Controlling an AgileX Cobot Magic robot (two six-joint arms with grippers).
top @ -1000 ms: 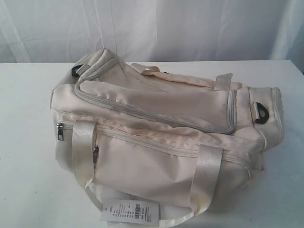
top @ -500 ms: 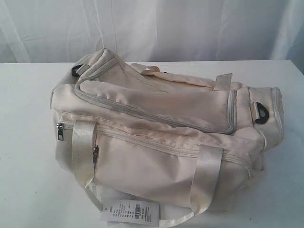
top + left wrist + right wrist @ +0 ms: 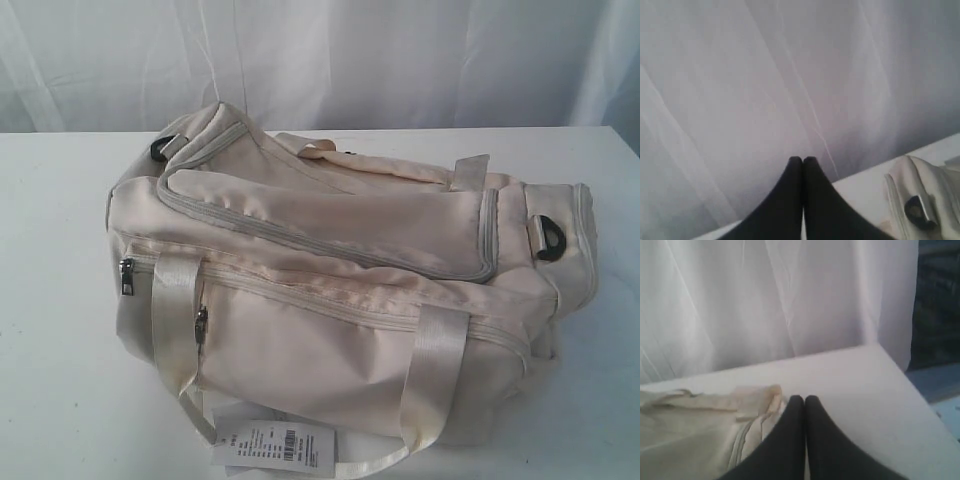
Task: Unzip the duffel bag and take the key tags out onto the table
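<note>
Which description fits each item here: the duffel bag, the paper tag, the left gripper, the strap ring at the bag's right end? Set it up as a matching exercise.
Things:
1 duffel bag
2 paper tag
3 left gripper
4 right-end strap ring

Descriptions:
a black, fixed to the bag
b shut, holding nothing
c cream, lying on the table
d white, with a printed barcode

Pairs: 1-c; 2-d; 3-b; 4-a

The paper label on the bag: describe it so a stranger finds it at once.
Start at the big cream duffel bag lying on the white table. Follow its camera-facing side down to the bottom edge, between the two shiny handle straps. The paper label sticks out there, flat and white, the only thing bearing a printed barcode.
</note>
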